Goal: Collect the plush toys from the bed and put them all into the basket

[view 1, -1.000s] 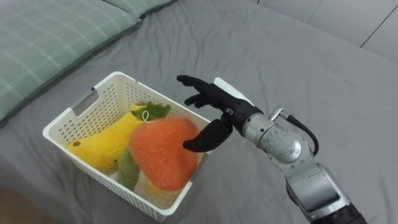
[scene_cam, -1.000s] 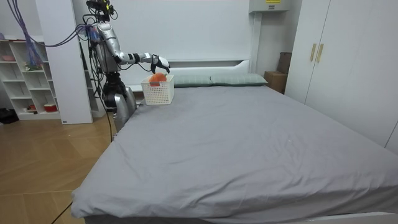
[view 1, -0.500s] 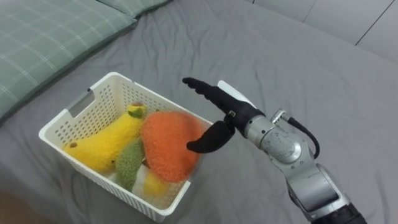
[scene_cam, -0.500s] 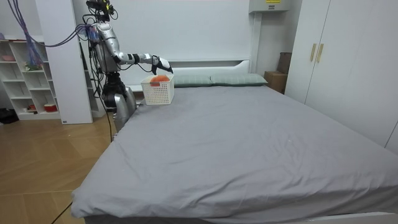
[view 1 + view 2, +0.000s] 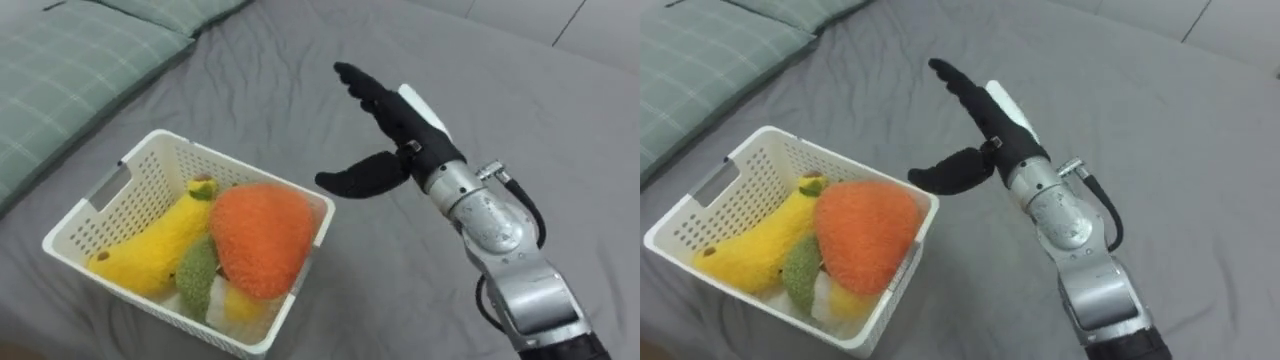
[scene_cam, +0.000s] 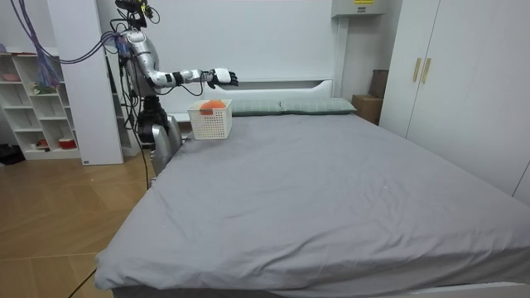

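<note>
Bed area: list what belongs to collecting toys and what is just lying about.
Job in hand:
white basket
orange plush toy, yellow banana plush and green plush, all in the basket
right hand, open and empty
grey bed

Lying about:
green checked pillow
wardrobe
shelf unit

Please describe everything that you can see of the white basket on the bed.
The white basket is rectangular and looks like plastic, with lattice walls and a cut-out handle slot in one short side. It stands upright on the grey bed, near a checked pillow. Inside lie an orange plush toy, a yellow banana toy and a green toy; the orange one rises above the rim. The right robot hand hovers open above and to its right, not touching it.
</note>
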Robot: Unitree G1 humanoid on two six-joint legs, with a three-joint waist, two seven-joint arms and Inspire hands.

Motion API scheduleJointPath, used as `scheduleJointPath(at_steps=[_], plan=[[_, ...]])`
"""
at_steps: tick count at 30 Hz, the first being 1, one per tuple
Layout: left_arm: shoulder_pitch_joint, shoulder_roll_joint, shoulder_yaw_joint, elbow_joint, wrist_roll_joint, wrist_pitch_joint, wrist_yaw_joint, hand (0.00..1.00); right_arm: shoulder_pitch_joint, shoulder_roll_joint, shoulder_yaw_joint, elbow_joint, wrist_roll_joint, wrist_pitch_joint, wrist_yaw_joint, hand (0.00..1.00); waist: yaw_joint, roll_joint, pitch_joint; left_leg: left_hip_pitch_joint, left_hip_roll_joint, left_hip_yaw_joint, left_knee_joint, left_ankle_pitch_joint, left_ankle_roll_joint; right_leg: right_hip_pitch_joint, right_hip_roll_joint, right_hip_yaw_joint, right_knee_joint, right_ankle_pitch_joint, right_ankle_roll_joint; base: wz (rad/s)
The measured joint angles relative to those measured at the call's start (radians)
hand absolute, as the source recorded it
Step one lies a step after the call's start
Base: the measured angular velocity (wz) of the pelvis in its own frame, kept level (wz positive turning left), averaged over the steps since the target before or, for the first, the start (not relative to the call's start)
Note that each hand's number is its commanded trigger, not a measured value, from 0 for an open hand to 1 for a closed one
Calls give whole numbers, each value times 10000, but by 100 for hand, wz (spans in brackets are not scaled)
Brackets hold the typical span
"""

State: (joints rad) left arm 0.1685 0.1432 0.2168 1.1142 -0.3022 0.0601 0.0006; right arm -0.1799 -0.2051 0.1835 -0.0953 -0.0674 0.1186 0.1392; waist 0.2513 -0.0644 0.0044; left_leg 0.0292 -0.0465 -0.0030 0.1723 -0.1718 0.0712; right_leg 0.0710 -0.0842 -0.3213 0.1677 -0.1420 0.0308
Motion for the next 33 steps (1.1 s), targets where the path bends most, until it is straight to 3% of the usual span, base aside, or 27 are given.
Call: scheduleJointPath(at_steps=[2, 9, 15, 20, 23, 27, 30, 33], plan=[[56, -34, 113, 3, 32, -99, 14, 0, 206, -87, -299, -69, 296, -174, -273, 0, -366, 91, -56, 43, 17, 125, -63, 4, 4, -38, -5, 159, 18, 0, 0, -22], [329, -51, 154, -17, 95, -378, 79, 0, 948, -282, -1971, -89, 1627, -404, -880, 0, -1639, 118, -56, 353, 108, 615, -220, -30, 5, 40, 133, 626, 40, 31, -3, -19], [462, 0, 122, -41, 3, -390, 166, 0, 1809, -290, -3068, 594, 2756, -781, -1809, 0, -2282, 151, -29, 416, 202, 1027, -207, -97, -12, -75, 231, 1054, 53, 80, -39, -20], [654, -7, 128, -42, 7, -371, 241, 0, 2629, -276, -3694, 1675, 3195, -872, -2692, 0, -2628, 253, 22, 497, 237, 1144, -222, -125, -19, -66, 279, 1222, 50, 92, -42, -9], [677, -61, 113, -42, 0, -277, 379, 0, 3367, -248, -3715, 2072, 3201, -875, -3113, 0, -2767, 368, -42, 451, 270, 1263, -221, -140, -33, -204, 303, 1302, 102, 97, -51, -13], [776, -98, 139, 32, 3, -219, 393, 0, 3782, -246, -3914, 3157, 3321, -1114, -3501, 0, -2925, 500, -31, 533, 317, 1436, -211, -151, -56, -221, 346, 1513, 161, 90, -79, -12], [773, -95, 150, 72, -116, -220, 509, 0, 3773, -240, -4058, 5073, 3210, -1493, -3712, 0, -3004, 434, -60, 540, 331, 1460, -177, -159, -70, -209, 336, 1568, 153, 72, -96, -2], [782, -86, 155, 69, -191, -226, 563, 0, 3801, -197, -4047, 7691, 3053, -1500, -3831, 0, -2987, 344, -96, 548, 341, 1515, -159, -165, -82, -204, 345, 1622, 41, 46, -99, 0]])
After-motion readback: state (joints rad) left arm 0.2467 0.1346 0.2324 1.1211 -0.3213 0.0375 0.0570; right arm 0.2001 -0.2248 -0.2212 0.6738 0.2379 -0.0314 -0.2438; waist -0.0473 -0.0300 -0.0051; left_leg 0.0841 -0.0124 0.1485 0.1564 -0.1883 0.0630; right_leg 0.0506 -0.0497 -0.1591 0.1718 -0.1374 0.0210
